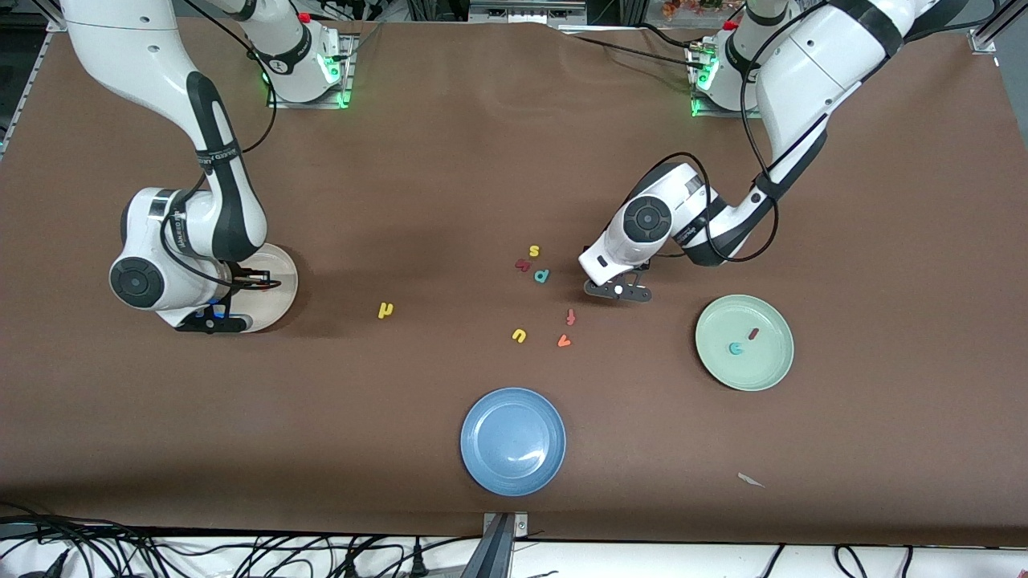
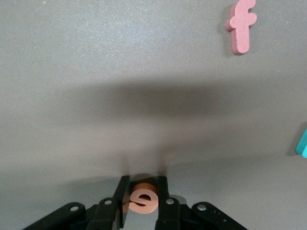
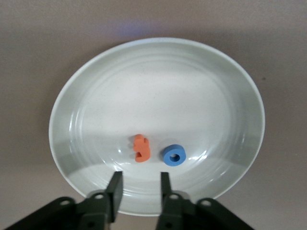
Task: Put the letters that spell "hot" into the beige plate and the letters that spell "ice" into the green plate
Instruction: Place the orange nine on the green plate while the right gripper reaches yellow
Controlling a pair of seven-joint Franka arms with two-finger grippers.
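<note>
Your left end effector (image 2: 142, 197) is clamped on the small orange foam letter e (image 2: 142, 201), just above the brown table (image 1: 450, 160) beside the pale mint-green plate (image 1: 771, 365). Your right end effector (image 3: 139, 184) hangs parted and empty over the cream-beige round plate (image 3: 158, 86), where the orange foam t (image 3: 140, 148) and blue foam ring o (image 3: 173, 155) lie.

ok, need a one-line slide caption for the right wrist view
Right gripper, fingers apart and empty, over the beige plate holding the orange t and blue o.
</note>
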